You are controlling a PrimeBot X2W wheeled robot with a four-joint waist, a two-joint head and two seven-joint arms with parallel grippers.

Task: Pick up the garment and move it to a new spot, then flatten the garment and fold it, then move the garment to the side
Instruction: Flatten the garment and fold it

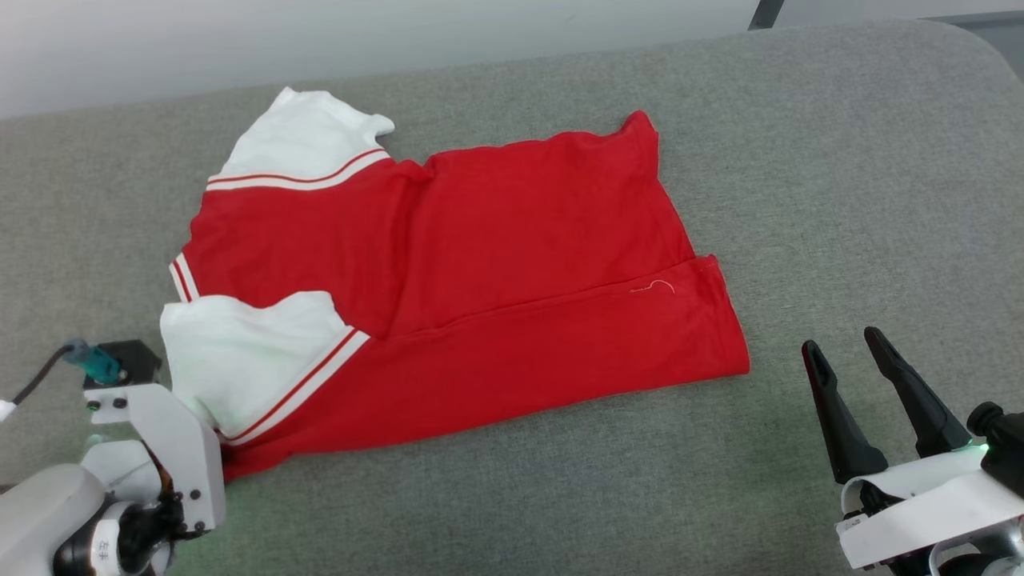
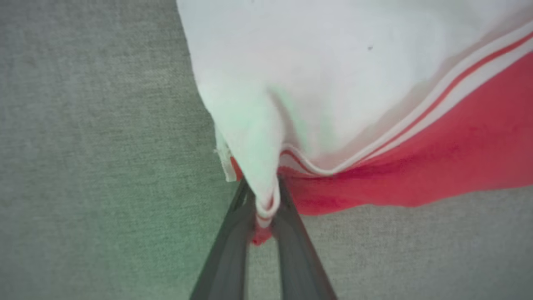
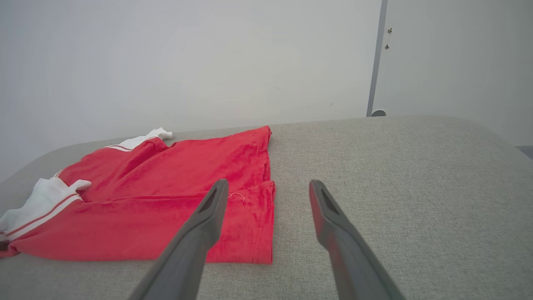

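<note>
The left gripper (image 2: pixel 265 189) is pinching a bunched fold of the garment (image 1: pixel 496 240). Its two dark fingers (image 2: pixel 233 250) are pressing close together on white sleeve cloth and striped trim, and a scrap of red is showing between them below the fold. In the head view this grip is sitting at the garment's lower left corner, where the pale wrist housing is covering the fingers. From that corner the near white sleeve (image 1: pixel 240 360) is spreading up and to the right, edged with white-and-red stripes.

The garment is lying on a grey upholstered surface (image 1: pixel 840 160), left of centre in the head view, plain red side up, with its near long edge folded over itself in a band. The far white sleeve (image 1: pixel 300 144) is lying at the upper left, and the hem is pointing toward the right. A short pale thread (image 1: pixel 658 286) is curling on the red cloth near the hem.

The right gripper (image 1: pixel 840 340) is hovering over the surface at the lower right, fingers spread wide and holding nothing, near the garment's hem corner without touching it. A pale wall (image 3: pixel 187 62) is rising behind the surface.
</note>
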